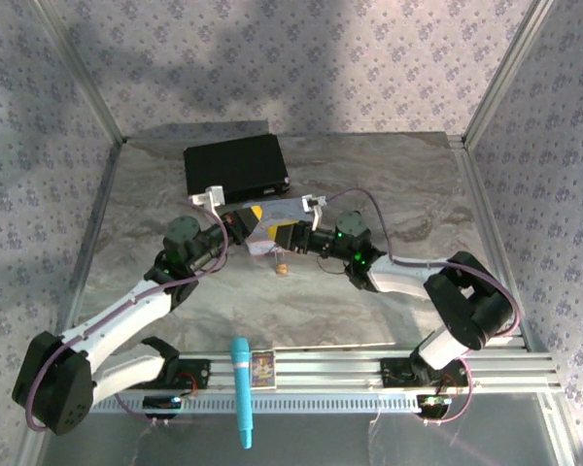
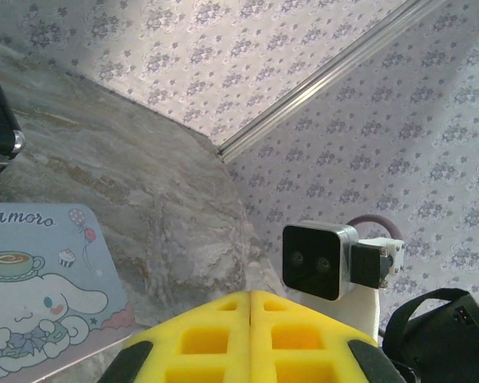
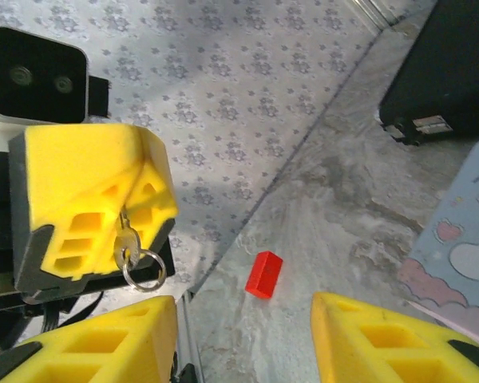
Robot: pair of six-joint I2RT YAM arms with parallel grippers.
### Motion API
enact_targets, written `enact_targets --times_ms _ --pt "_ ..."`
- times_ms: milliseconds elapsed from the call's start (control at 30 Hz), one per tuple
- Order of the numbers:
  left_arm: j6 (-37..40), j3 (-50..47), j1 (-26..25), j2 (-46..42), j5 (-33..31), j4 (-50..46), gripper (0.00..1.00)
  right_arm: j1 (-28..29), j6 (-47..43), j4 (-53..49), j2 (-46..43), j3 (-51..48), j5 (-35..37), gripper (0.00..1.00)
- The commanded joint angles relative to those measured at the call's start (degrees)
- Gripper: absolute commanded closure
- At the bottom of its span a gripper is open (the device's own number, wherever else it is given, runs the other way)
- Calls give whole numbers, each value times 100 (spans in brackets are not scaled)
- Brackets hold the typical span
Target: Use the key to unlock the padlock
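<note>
My left gripper [image 2: 250, 294] is shut, its yellow pads pressed flat together. Seen from the right wrist, the left gripper [image 3: 136, 199] pinches the small silvery key [image 3: 126, 239], whose head and split ring [image 3: 144, 270] hang below the pads. My right gripper [image 3: 241, 307] is open and holds nothing, a little right of the key and facing it. From above, the left gripper [image 1: 256, 225] and the right gripper [image 1: 293, 231] meet over the table's middle. A tiny tan-gold thing [image 1: 283, 270] lies just in front of them, too small to identify. The padlock is not clearly visible.
A pastel cartoon tin [image 2: 40, 279] lies under the grippers. A black box [image 1: 233, 167] sits at the back. A red block [image 3: 263, 274] lies on the table near the wall. A teal pen [image 1: 241, 388] and a small card box [image 1: 261, 369] rest on the front rail.
</note>
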Motion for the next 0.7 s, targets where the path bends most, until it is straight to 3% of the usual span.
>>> enact_targets --times_ms 0,667 --pt "71 -89 23 -180 141 417 100 36 262 687 38 -1 -166 52" --pt "-223 -55 -103 -144 228 597 100 153 571 1034 220 343 -341 57"
